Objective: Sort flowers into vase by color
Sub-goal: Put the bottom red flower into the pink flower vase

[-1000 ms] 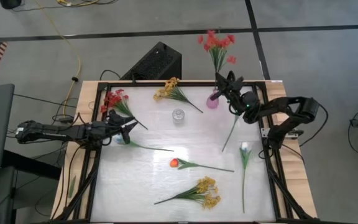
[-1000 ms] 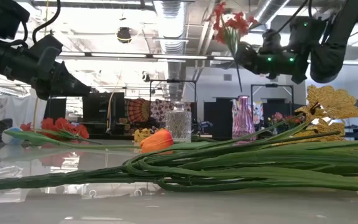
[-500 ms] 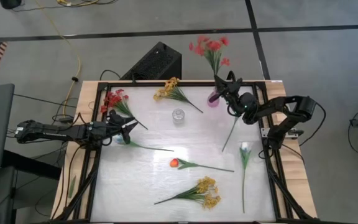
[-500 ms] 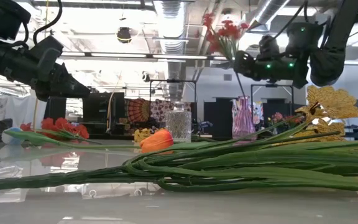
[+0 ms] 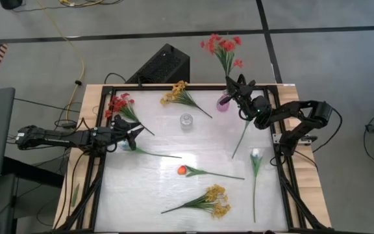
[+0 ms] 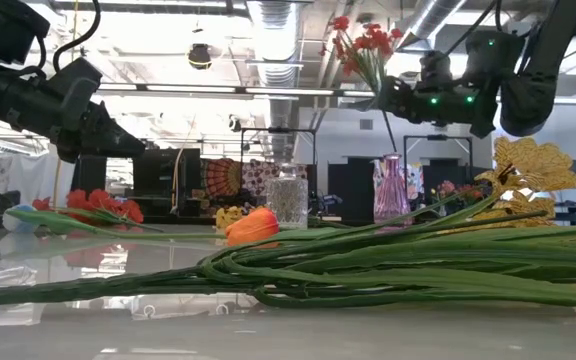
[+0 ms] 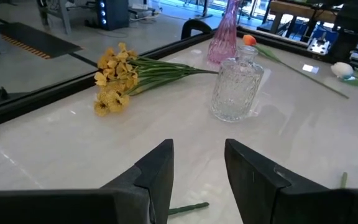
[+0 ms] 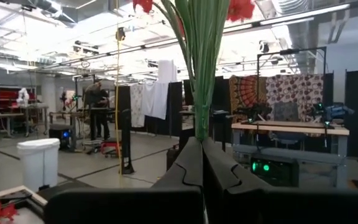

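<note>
Red blossoms lie at my far-left corner of the table (image 5: 193, 144): a red spray (image 5: 119, 105) flat on the white top, just beyond the left gripper (image 5: 132, 134). I see that gripper hovering low at the left edge with its fingers (image 7: 156, 173) parted and nothing between them; a light blue tulip (image 5: 127, 147) lies beneath it, stem running toward the middle. Further right along the far edge lies 1 yellow spray (image 5: 176, 93), and near it stands a clear glass vase (image 5: 186, 121), empty. Toward the near side I have an orange tulip (image 5: 182, 170) and a 2nd yellow spray (image 5: 214, 200). On the right, the right gripper (image 5: 239, 90) is raised over the pink vase (image 5: 222, 104) at the far-right corner, fingers clamped shut on the stems of another red spray (image 5: 222, 47), blossoms up and stems pointing down toward the vase. A loose stem (image 5: 241, 138) and a white tulip (image 5: 256, 155) lie below that arm.
</note>
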`<state>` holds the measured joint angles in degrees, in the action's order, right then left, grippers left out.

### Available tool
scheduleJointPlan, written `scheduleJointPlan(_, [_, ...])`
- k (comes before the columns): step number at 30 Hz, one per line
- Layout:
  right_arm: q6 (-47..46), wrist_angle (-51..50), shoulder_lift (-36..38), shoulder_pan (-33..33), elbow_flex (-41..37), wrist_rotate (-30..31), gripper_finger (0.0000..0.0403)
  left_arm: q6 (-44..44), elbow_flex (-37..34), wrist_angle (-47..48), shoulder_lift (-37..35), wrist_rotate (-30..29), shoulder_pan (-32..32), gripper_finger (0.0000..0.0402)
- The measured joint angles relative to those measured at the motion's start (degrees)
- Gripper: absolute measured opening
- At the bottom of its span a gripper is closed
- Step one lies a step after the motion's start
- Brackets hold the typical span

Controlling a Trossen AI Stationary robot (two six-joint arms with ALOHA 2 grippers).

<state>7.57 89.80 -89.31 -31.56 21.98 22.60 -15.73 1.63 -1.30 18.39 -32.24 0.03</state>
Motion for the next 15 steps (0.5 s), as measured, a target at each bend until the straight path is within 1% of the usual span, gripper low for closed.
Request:
scheduleJointPlan(6, [-0.8,0.0,-0.1,-2.0,0.0,0.0,0.0017,0.0,0.0,0.0,0.0,-0.1,0.0,0.0132])
scheduleJointPlan(9, [-2.8,0.0,-0.1,-2.8,0.0,-0.2,0.0017,0.0,0.0,0.0,0.0,-0.1,0.0,0.0132])
scheduleJointPlan(15, [-3.1,-0.7,-0.1,-2.9,1.2,-0.2,0.0017,0.0,0.0,0.0,0.0,-0.1,0.0,0.0132])
